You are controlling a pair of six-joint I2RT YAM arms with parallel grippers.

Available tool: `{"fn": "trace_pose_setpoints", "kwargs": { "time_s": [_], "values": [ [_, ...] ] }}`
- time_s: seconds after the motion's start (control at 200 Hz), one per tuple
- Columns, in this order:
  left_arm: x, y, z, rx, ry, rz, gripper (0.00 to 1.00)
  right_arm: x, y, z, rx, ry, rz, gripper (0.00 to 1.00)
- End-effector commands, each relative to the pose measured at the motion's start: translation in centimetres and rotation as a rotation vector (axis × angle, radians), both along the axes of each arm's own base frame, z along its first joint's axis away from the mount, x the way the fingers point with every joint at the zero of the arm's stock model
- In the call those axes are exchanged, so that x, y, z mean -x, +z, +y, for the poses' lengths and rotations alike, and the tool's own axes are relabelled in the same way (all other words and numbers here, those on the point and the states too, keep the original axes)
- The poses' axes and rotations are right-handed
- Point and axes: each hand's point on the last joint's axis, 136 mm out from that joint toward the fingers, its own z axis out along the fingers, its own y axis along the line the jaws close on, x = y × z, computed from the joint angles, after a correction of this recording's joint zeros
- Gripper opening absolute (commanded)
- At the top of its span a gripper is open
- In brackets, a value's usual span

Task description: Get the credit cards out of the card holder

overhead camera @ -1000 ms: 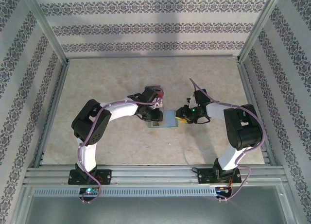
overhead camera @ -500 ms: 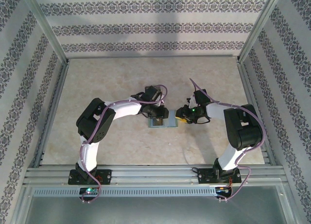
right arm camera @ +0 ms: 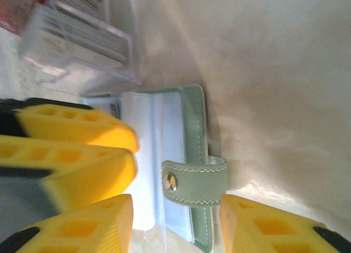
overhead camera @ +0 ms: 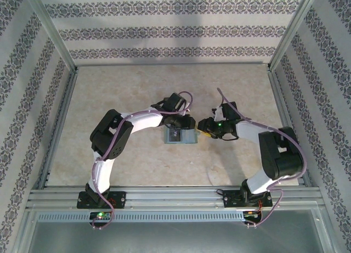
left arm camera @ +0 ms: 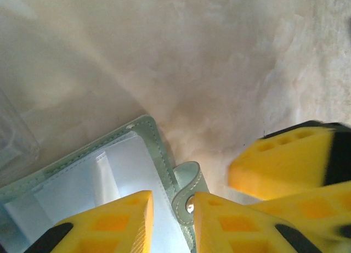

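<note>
The grey-green card holder (overhead camera: pixel 181 136) lies open on the table between both grippers, bluish inner pockets (left arm camera: pixel 109 170) facing up. Its snap strap (right arm camera: pixel 194 179) curls over the right edge. My left gripper (overhead camera: pixel 185 124) hovers low over that edge, its jaws a narrow gap apart (left arm camera: pixel 171 201) above the strap and rim, gripping nothing. My right gripper (overhead camera: pixel 202 128) is open, its fingers either side of the strap (right arm camera: pixel 175 204). Red and white credit cards (right arm camera: pixel 77 33) sit in a clear sleeve just beyond the holder's far edge.
The two grippers' yellow fingers (left arm camera: pixel 279 165) are very close together over the holder. A metal frame (overhead camera: pixel 60 127) and patterned walls enclose the beige table (overhead camera: pixel 126 88), with open room behind and on both sides.
The left gripper has moved slightly farther back and to the right, from over the holder to over its strap edge. The right gripper's jaws have widened and it rose slightly.
</note>
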Motion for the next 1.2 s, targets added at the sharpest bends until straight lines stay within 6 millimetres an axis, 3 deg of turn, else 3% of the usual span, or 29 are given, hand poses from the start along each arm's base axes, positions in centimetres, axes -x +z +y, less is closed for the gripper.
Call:
{"fn": "trace_pose_setpoints", "kwargs": {
  "time_s": [0.0, 0.335, 0.575, 0.829, 1.089, 1.194],
  "values": [
    [0.0, 1.3, -2.2, 0.039, -0.049, -0.031, 0.27, -0.1, 0.8, -1.9, 0.034, -0.041, -0.035, 0.47],
    [0.5, 2.4, -4.8, 0.083, -0.104, -0.026, 0.27, 0.8, 2.2, -6.7, 0.092, -0.138, -0.060, 0.50],
    [0.5, 6.0, -4.1, 0.095, -0.111, -0.113, 0.27, 0.9, 3.7, -7.5, 0.080, -0.158, -0.087, 0.50],
    [0.6, 9.2, 0.6, 0.046, -0.035, -0.218, 0.28, 0.3, 5.5, -6.7, 0.020, -0.146, -0.116, 0.49],
    [0.9, 10.6, 8.4, -0.029, 0.124, -0.281, 0.28, 0.1, 7.8, -5.4, -0.049, -0.122, -0.140, 0.47],
    [1.5, 10.2, 11.3, -0.018, 0.192, -0.247, 0.28, 0.0, 8.7, -4.6, -0.066, -0.109, -0.144, 0.47]
  ]
}}
